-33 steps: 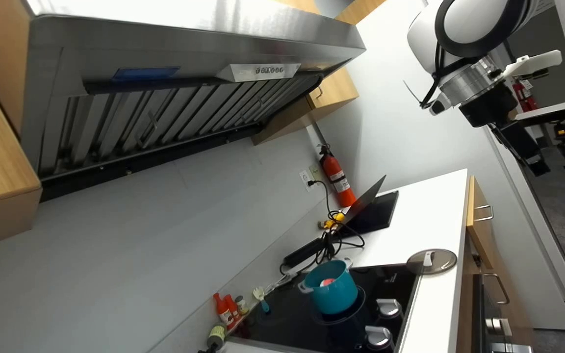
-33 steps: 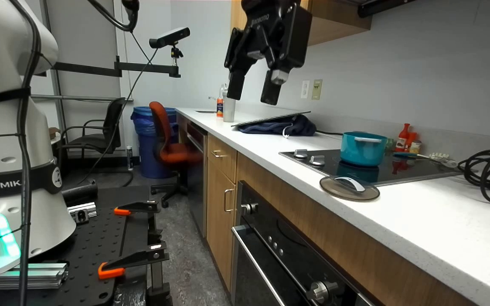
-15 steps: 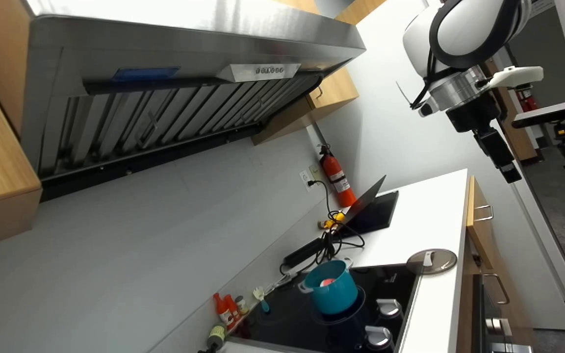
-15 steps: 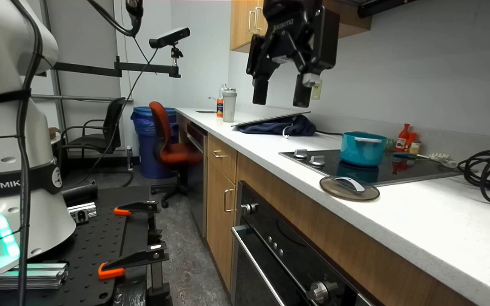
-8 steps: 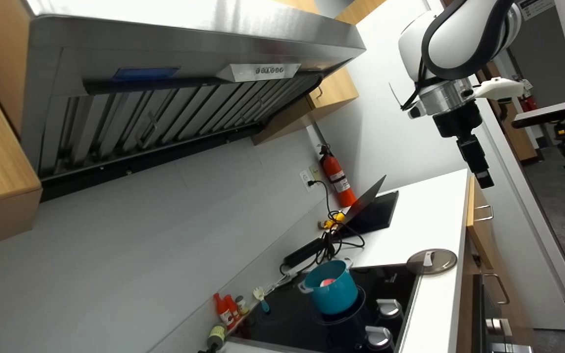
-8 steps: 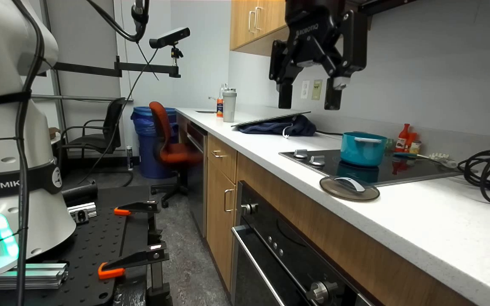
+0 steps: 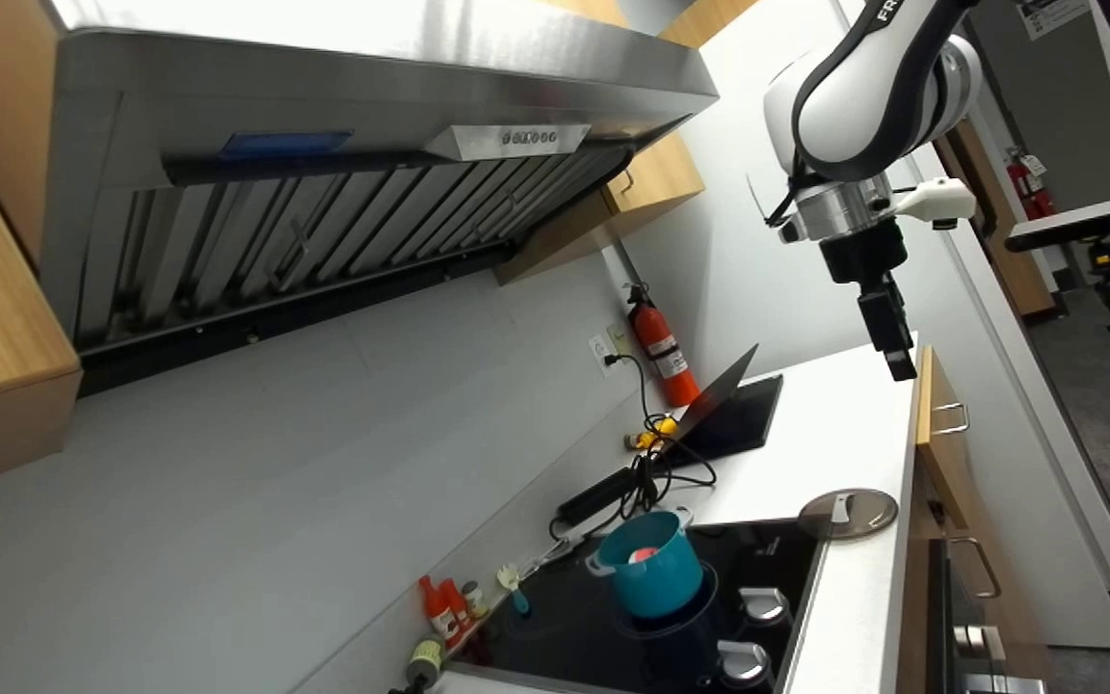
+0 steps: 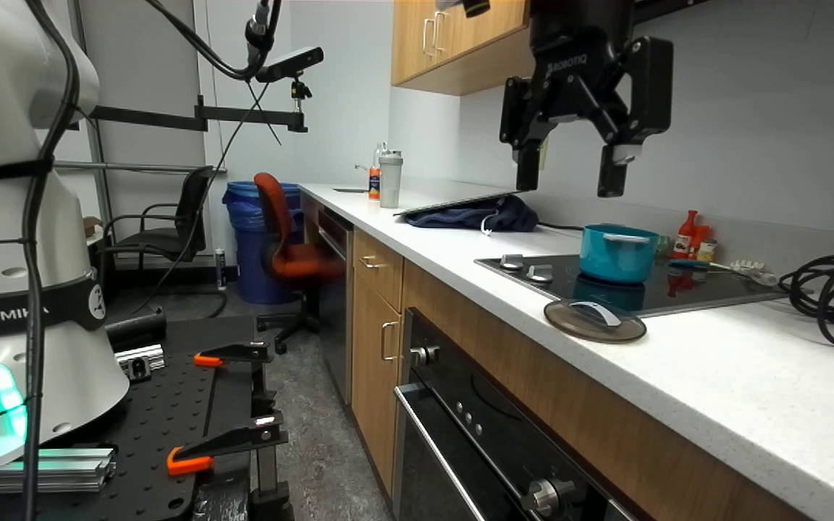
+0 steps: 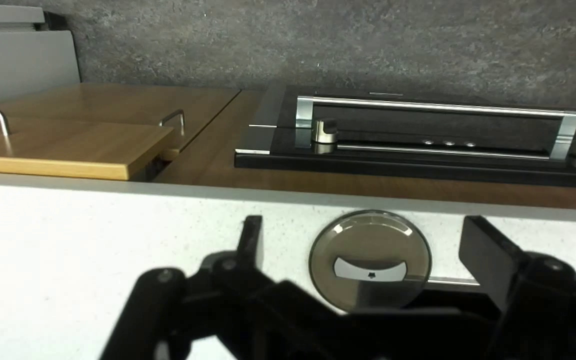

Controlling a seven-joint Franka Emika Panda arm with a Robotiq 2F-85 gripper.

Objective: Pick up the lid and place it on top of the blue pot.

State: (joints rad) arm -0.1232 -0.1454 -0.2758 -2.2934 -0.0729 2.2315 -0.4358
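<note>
Nearest, wrist view: count one tool (image 9: 364, 225), with two fingers (image 9: 483, 265) spread wide, left and right of centre. See one lid (image 9: 368, 248) framed between them, lower half of frame, well apart from the tool per both exterior views. Note one pale handle (image 9: 368, 271) on the lid. Find the lid lying flat on the table (image 9: 93, 260), lapping over one corner of the cooktop (image 8: 714, 289).

Further out: count one blue pot (image 8: 616, 257) upright on the cooktop, right of centre in both exterior views, with one red item (image 7: 643, 555) showing inside. Add two silver knobs (image 8: 540, 273) on the cooktop, left of the pot in an exterior view. Just past the pot: two red bottles (image 8: 683, 239), one small jar (image 8: 706, 251), right side of frame. Far back: one blue bin (image 8: 245, 250), two chairs (image 8: 300, 265), left of centre.

Versus half a second ago: find tool (image 8: 570, 189) farther right and slightly lower in an exterior view, arm (image 7: 844, 120) farther left in an exterior view. Same wide spread at the fingers, same spots for lid and pot.
</note>
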